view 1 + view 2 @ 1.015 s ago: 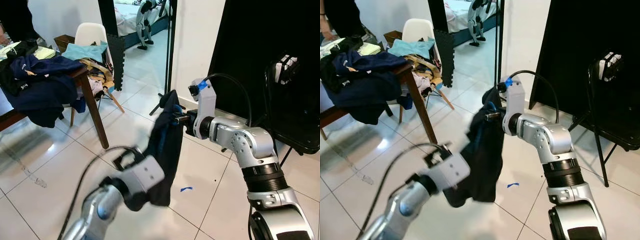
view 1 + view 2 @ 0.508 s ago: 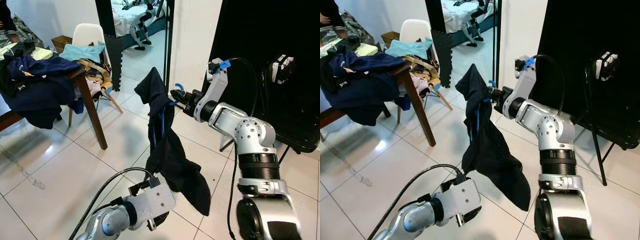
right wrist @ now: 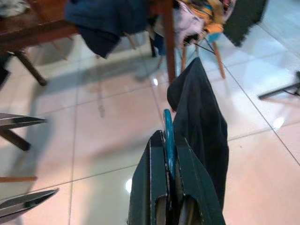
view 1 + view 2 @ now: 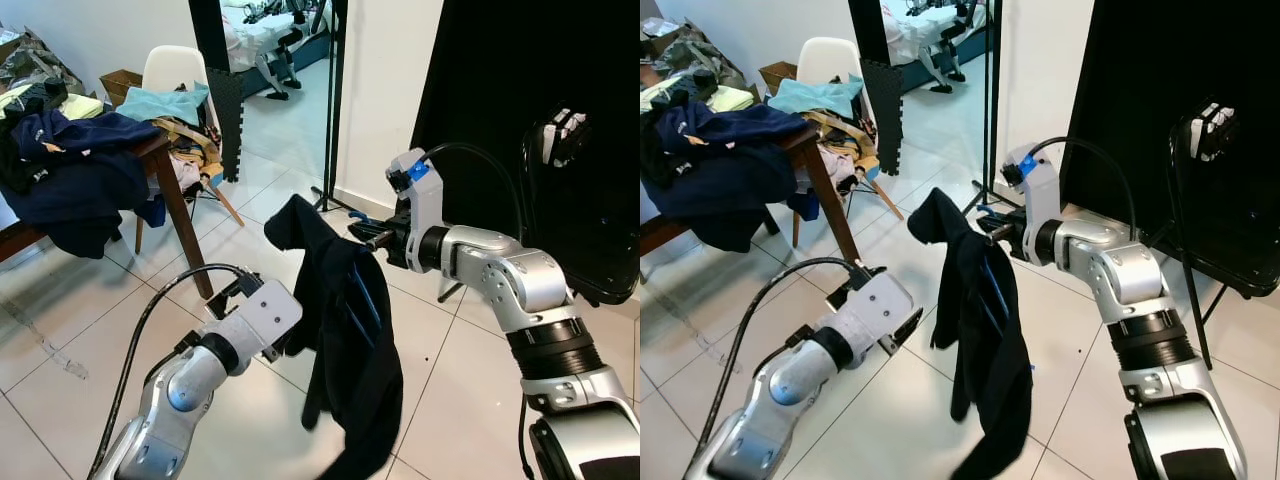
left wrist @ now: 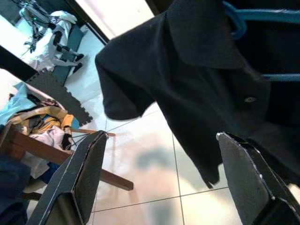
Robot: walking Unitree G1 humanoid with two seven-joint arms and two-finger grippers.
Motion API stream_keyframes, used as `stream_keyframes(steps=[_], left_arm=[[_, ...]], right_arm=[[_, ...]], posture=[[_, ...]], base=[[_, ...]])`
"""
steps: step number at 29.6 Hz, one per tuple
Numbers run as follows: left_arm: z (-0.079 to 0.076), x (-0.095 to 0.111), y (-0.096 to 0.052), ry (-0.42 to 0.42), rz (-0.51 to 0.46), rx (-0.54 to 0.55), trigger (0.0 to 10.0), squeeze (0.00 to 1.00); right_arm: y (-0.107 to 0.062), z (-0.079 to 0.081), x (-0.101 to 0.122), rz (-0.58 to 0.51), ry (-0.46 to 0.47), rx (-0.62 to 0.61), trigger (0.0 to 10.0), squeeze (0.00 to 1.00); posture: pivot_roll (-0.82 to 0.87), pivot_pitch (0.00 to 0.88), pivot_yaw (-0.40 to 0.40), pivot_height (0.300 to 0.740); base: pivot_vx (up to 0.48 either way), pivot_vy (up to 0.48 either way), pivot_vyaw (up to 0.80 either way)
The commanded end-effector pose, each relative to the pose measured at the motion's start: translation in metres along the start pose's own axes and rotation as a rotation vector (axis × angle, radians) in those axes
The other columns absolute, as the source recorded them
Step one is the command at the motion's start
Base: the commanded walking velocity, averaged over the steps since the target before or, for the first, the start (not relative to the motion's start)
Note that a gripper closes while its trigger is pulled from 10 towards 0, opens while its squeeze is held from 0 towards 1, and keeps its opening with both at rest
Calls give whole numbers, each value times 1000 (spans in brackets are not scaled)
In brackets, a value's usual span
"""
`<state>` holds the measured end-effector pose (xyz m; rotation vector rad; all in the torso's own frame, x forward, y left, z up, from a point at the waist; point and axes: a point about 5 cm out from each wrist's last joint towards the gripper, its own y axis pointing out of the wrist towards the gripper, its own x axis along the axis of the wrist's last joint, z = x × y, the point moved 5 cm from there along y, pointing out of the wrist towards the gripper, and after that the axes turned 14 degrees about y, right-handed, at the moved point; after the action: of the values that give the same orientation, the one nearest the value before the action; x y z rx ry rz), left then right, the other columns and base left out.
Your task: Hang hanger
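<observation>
A white tiled floor (image 4: 90,330) spreads under the scene, with a tall black panel (image 4: 520,110) standing at the right and a black pole stand (image 4: 331,100) beside a doorway behind. At the left, a brown wooden table (image 4: 165,160) carries a heap of dark blue clothes (image 4: 70,180) that spills over its near edge. A white chair (image 4: 175,75) piled with more clothes stands just behind the table's far corner.

In the middle, a dark shirt (image 4: 345,330) hangs in the air above the floor, draped over a blue hanger (image 3: 168,140); blue bars of the hanger show inside the cloth. The shirt's lower end dangles free.

The right gripper (image 4: 372,240) reaches in from the right at the shirt's top, and its jaws are closed tight on the hanger's blue hook, as the right wrist view shows clearly. The left gripper (image 5: 159,173) is raised beside the shirt's left flank; its jaws stand wide apart with nothing between them, the shirt collar just beyond its fingers (image 5: 86,173).
</observation>
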<state>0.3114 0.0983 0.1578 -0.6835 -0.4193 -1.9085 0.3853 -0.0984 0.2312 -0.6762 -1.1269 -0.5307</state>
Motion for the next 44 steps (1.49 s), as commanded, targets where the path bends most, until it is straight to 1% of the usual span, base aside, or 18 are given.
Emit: stream_keyframes(steps=[1, 3, 4, 6, 7, 9, 11, 14, 19, 22, 24, 28, 29, 30, 32, 34, 40, 44], left_arm=[[-8, -2, -3, -9, -5, -14, 10000, 0], [-22, -4, -3, -14, -15, -46, 10000, 0], [-22, -4, -3, -14, -15, -46, 10000, 0], [-24, -3, 0, -44, -19, -20, 10000, 0], [-24, -3, 0, -44, -19, -20, 10000, 0], [-22, -1, 2, -77, -29, -3, 10000, 0], [-22, -1, 2, -77, -29, -3, 10000, 0], [-26, 20, 5, -198, -127, -29, 10000, 0], [-27, 31, 4, -230, -183, -24, 10000, 0], [-27, 41, 3, -293, -229, -24, 10000, 0], [-27, 43, 3, -306, -238, -25, 10000, 0], [-26, 43, 3, -291, -236, -15, 10000, 0], [-24, 37, 4, -259, -207, 6, 10000, 0], [-24, 37, 4, -259, -207, 6, 10000, 0], [-15, 21, 7, -191, -135, 73, 10000, 0], [-10, 16, 8, -176, -114, 102, 10000, 0], [-5, 12, 9, -173, -105, 124, 10000, 0], [4, 5, 11, -158, -80, 167, 10000, 0]], right_arm=[[-3, 22, 20, -68, -13, 99, 0, 0], [-6, 40, 29, -99, 7, 197, 0, 0], [-6, 40, 29, -99, 7, 197, 0, 0], [-10, 56, 34, -114, -6, 291, 0, 0], [-10, 56, 34, -114, -6, 291, 0, 0], [-14, 65, 36, -120, -21, 346, 0, 0], [-14, 65, 36, -120, -21, 346, 0, 0], [-13, 69, 36, -127, -19, 365, 0, 0], [-14, 73, 37, -130, -5, 380, 0, 0], [-13, 75, 36, -129, 5, 388, 0, 0], [-13, 75, 35, -128, 6, 388, 0, 0], [-13, 76, 35, -128, 9, 390, 0, 0], [-13, 77, 36, -131, 12, 395, 0, 0], [-13, 77, 36, -131, 12, 395, 0, 0], [-16, 82, 40, -150, 20, 423, 0, 0], [-18, 84, 42, -160, 24, 438, 0, 0], [-20, 86, 45, -168, 28, 450, 0, 0], [-22, 87, 46, -177, 27, 453, 0, 0]], posture=[[-46, 63, -7, 740], [-47, 61, -6, 740], [-47, 61, -6, 740], [-49, 59, -7, 740], [-49, 59, -7, 740], [-48, 59, -7, 740], [-48, 59, -7, 740], [-52, 58, -8, 740], [-51, 61, -10, 740], [-50, 63, -13, 740], [-50, 63, -13, 740], [-50, 66, -12, 740], [-51, 66, -13, 740], [-51, 66, -13, 740], [-57, 67, -12, 740], [-59, 67, -12, 740], [-60, 67, -11, 740], [-64, 67, -7, 740]], base=[[0, 0, 0], [0, 0, 0], [0, 0, 0], [0, 0, 0], [0, 0, 0], [0, 0, 0], [0, 0, 0], [0, 0, 0], [0, 0, 0], [0, 0, 0], [0, 0, 0], [0, 0, 0], [0, 0, 0], [0, 0, 0], [0, 0, 0], [0, 0, 0], [0, 0, 0], [0, 0, 0]])
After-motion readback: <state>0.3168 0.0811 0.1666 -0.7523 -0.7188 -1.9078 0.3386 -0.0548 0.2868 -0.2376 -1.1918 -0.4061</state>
